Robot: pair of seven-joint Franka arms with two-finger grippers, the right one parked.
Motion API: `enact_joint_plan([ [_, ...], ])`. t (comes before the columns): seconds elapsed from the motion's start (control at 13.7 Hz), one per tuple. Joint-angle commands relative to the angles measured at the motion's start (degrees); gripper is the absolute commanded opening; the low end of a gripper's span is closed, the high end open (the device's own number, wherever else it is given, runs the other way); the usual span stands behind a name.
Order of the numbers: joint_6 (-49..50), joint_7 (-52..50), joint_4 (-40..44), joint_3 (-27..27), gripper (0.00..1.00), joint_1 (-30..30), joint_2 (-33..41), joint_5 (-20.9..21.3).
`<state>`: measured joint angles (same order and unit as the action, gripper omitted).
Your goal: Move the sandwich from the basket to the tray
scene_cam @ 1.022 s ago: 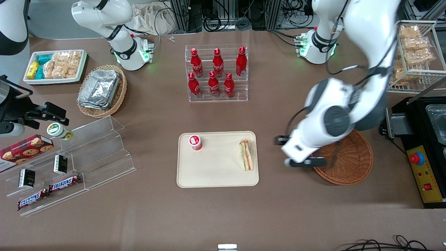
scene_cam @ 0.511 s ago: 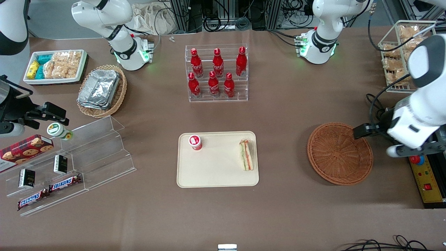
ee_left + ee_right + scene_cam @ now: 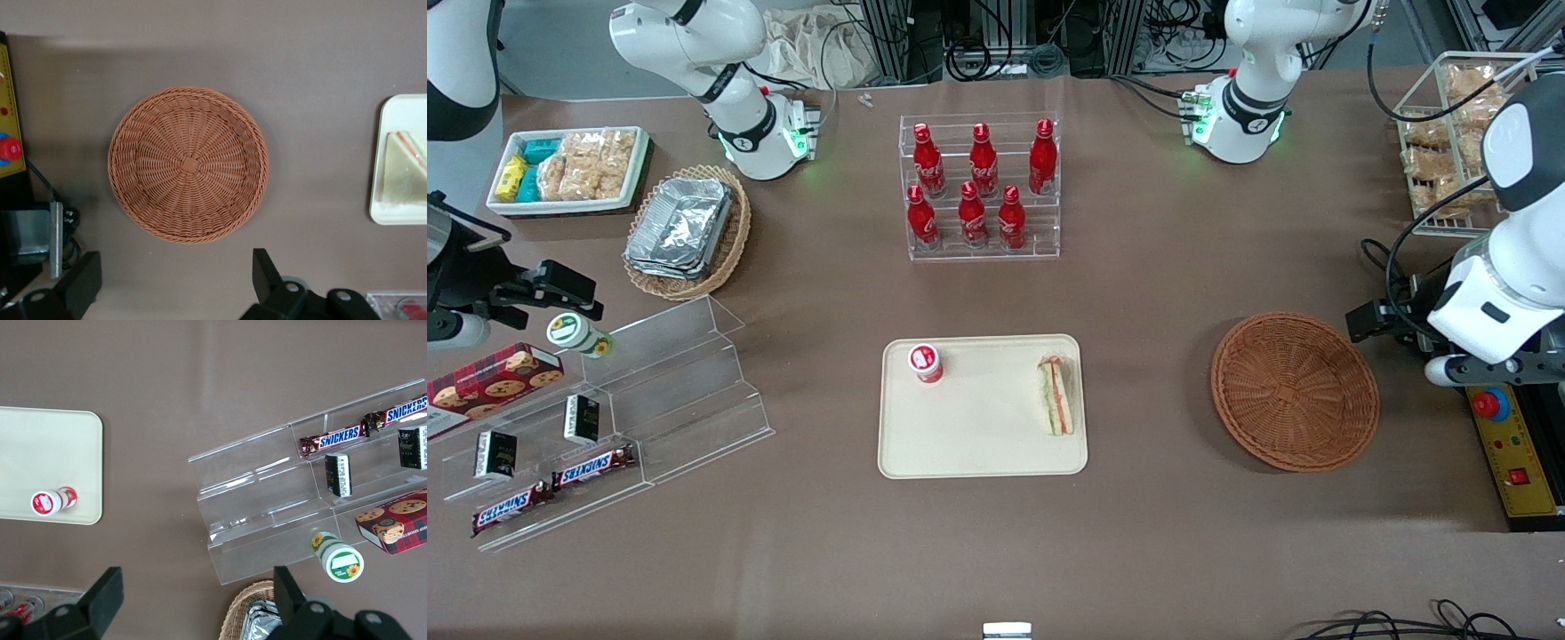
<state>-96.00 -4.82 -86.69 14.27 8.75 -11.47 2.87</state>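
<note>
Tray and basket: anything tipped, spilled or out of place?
Nothing stands out. The sandwich lies flat on the tray beside a small red cup; the basket holds nothing. The claw is open, above the table next to the basket.

Left pincer [image 3: 177, 280] hangs raised (fingers spread wide, empty).

"SNICKERS" reads on two bars [image 3: 331, 439] [image 3: 402, 409] lying on the clear stepped display stand [image 3: 280, 513].

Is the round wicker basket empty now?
Empty: basket shows bare weave; sandwich lies on tray; open claw above.
</note>
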Motion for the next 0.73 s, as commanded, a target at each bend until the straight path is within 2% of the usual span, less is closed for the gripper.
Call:
enact_joint_plan([
  [0.0,1.95,1.65,0.63,0.58,1.00,0.83,1.10,0.82],
  [0.66,3.01,2.62,1.17,0.58,1.00,3.82,1.27,-0.05],
])
